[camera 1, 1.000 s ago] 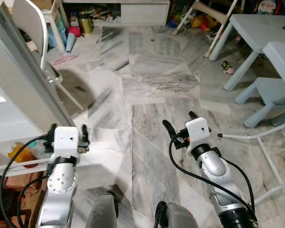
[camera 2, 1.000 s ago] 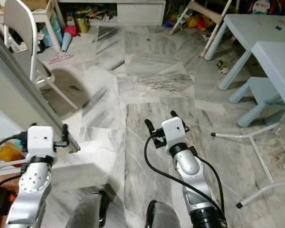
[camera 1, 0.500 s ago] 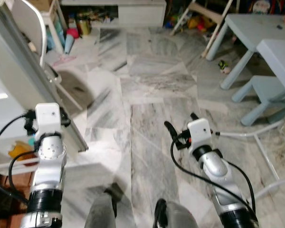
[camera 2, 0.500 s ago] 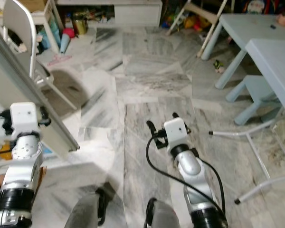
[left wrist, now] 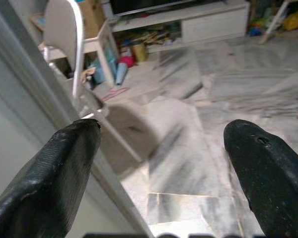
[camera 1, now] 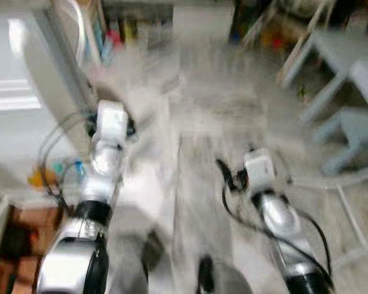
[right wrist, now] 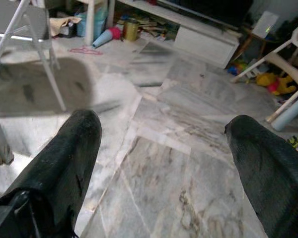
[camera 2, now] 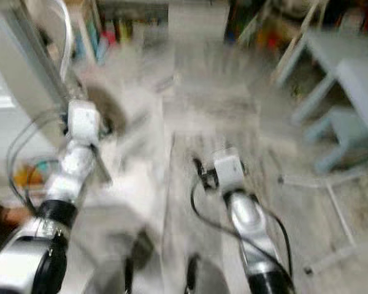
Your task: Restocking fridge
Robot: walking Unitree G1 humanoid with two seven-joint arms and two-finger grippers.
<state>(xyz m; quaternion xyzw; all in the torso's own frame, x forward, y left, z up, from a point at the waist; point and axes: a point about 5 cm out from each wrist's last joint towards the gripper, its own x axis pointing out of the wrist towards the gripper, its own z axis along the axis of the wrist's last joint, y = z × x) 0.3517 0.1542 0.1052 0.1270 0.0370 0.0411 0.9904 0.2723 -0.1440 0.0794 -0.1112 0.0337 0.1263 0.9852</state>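
Left gripper [camera 1: 112,116], fingers [left wrist: 64,163] spread and empty, is raised beside the fridge door [left wrist: 20,124], whose pale metal edge runs just past one finger. Right gripper [camera 2: 221,166], also spread and empty, hangs over the veined marble floor [right wrist: 179,163]. The head views are smeared, so a swing of the left arm could clip the door edge or the white chair [left wrist: 64,34] beyond it. Glossy stone may be slippery underfoot. Something orange [camera 1: 40,179] sits on a door shelf below the left gripper.
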